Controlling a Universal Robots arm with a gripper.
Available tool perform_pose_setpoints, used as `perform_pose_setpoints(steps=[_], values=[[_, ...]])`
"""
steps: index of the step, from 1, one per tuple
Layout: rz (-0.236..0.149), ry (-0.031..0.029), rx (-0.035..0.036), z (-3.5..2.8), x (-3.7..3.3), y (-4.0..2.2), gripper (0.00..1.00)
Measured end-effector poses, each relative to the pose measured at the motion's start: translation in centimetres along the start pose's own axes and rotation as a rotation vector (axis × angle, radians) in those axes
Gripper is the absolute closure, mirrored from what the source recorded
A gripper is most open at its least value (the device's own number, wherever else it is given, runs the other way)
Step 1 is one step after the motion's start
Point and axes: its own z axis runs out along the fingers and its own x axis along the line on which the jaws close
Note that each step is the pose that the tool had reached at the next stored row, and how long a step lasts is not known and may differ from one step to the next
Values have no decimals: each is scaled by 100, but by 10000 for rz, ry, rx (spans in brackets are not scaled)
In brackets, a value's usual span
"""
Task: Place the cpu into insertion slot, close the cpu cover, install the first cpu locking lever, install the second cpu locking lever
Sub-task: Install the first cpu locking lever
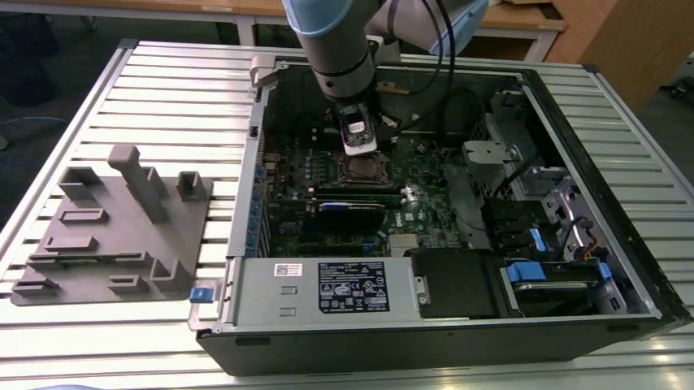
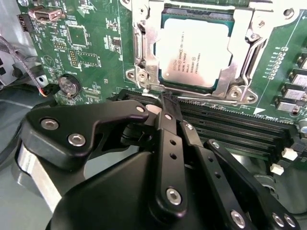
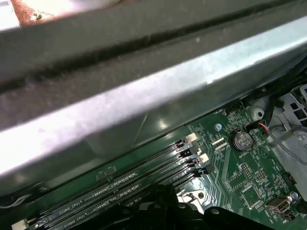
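In the second wrist view the cpu (image 2: 194, 48) lies flat in the insertion slot (image 2: 238, 90), its silver-grey top showing. The cpu cover (image 2: 144, 52) is down around it, framing it through its window. A thin silvery locking lever (image 2: 211, 99) runs along the socket's edge beside the memory slots. My gripper (image 2: 165, 101) has its black fingers (image 2: 168, 143) drawn together, tips right at that lever's end by the socket corner. In the exterior view the gripper (image 1: 359, 145) hangs just above the socket (image 1: 363, 169) inside the open computer case.
Black memory slots (image 2: 230, 124) lie beside the socket, and a coin battery (image 2: 69, 85) sits on the green board. The case wall (image 3: 144, 110) looms close. A labelled silver-grey power supply box (image 1: 353, 286) and blue-tabbed bays (image 1: 522, 272) fill the case front. A grey fixture (image 1: 114, 223) lies on the table.
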Motion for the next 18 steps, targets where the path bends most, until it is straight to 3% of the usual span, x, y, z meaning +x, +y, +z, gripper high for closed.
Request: perform_pose_setpoints(steps=[5, 12, 18], values=[[-21, -24, 56, 2, 1, -2, 89], [-20, -25, 55, -59, -11, 22, 89], [-2, -31, 35, -59, 8, 64, 89]])
